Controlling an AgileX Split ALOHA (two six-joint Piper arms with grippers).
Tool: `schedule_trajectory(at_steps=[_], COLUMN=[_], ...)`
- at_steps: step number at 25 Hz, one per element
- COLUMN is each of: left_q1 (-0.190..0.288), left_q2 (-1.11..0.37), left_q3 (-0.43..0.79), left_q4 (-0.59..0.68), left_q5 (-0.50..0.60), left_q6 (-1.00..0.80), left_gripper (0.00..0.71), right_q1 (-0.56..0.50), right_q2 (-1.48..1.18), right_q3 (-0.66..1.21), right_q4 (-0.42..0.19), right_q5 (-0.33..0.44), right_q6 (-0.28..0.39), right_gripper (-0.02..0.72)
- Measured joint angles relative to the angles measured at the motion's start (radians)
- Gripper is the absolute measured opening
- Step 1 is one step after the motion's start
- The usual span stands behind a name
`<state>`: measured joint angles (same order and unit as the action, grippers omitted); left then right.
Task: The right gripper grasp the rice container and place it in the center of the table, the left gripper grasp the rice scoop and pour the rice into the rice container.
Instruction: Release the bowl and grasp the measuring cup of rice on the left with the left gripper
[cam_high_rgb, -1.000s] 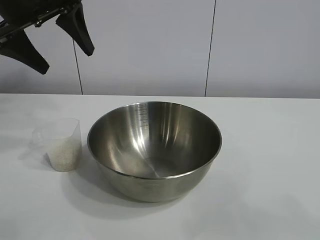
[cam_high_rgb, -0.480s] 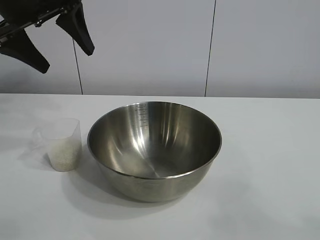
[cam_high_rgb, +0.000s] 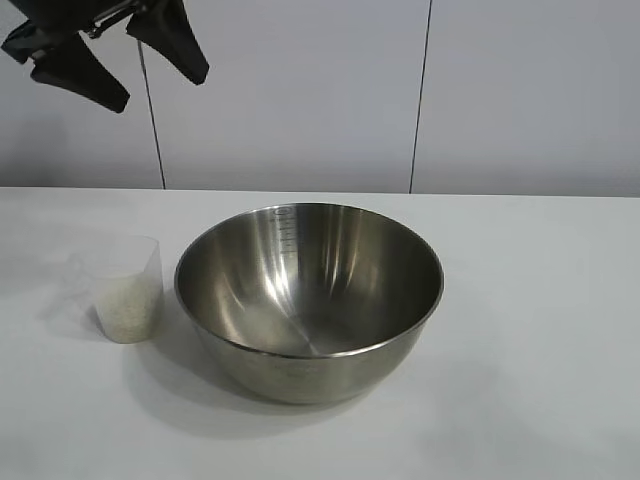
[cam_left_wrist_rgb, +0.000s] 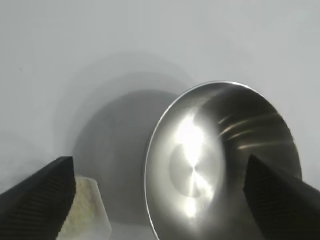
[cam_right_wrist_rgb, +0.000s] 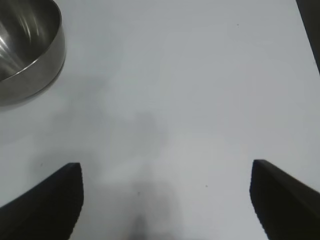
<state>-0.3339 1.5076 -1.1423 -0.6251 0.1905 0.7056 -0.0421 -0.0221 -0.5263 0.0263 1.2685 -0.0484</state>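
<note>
Shiny steel rice container (cam_high_rgb: 309, 300) sits mid-table (cam_high_rgb: 540, 330), empty; rice scoop (cam_high_rgb: 128, 290) beside holds rice (cam_high_rgb: 129, 312). Left gripper (cam_high_rgb: 130, 60) & right gripper (cam_right_wrist_rgb: 165, 200): jaws wide, empty.

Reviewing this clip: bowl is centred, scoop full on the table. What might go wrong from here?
1. The rice scoop stands close beside the rice container; the open left gripper, high above, may bump the bowl while straddling it.
2. The scoop is small, light and holds rice; an off-centre pinch might tip it onto the table.
3. A low pour may catch the bowl's rim.
</note>
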Motion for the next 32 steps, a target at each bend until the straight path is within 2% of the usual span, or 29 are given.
schedule_trajectory(at_steps=[3, 5, 6, 9, 12, 16, 18, 23, 26, 32], left_q1=[-0.103, -0.149, -0.163, -0.172, -0.172, -0.165, -0.163, -0.163, -0.163, -0.163], left_q2=[-0.112, -0.137, -0.136, -0.119, -0.116, -0.098, -0.067, 0.055, 0.12, 0.202], left_q3=[0.2, 0.325, 0.369, 0.487, 0.552, 0.62, 0.662, 0.757, 0.802, 0.871], left_q4=[-0.013, -0.019, -0.023, -0.036, -0.042, -0.03, 0.005, 0.178, 0.195, 0.163], left_q5=[-0.341, -0.585, -0.695, -0.9, -0.962, -1.021, -1.083, -1.281, -1.317, -1.322], left_q6=[0.089, 0.101, 0.103, 0.107, 0.041, -0.192, -0.291, -0.389, -0.415, -0.44], left_gripper=[0.657, 0.657, 0.657, 0.657, 0.657, 0.657, 0.657, 0.657, 0.657, 0.657], right_q1=[0.0, 0.0, 0.0, 0.0, 0.0, 0.0, 0.0, 0.0, 0.0, 0.0], right_q2=[0.0, 0.0, 0.0, 0.0, 0.0, 0.0, 0.0, 0.0, 0.0, 0.0], right_q3=[0.0, 0.0, 0.0, 0.0, 0.0, 0.0, 0.0, 0.0, 0.0, 0.0], right_q4=[0.0, 0.0, 0.0, 0.001, 0.001, 0.001, 0.001, 0.001, 0.001, 0.001], right_q5=[0.0, 0.0, 0.0, 0.0, 0.0, 0.0, 0.0, 0.0, 0.0, 0.0], right_q6=[0.0, 0.0, 0.0, 0.0, 0.0, 0.0, 0.0, 0.0, 0.0, 0.0], right_gripper=[0.621, 0.621, 0.621, 0.621, 0.621, 0.621, 0.621, 0.621, 0.621, 0.621])
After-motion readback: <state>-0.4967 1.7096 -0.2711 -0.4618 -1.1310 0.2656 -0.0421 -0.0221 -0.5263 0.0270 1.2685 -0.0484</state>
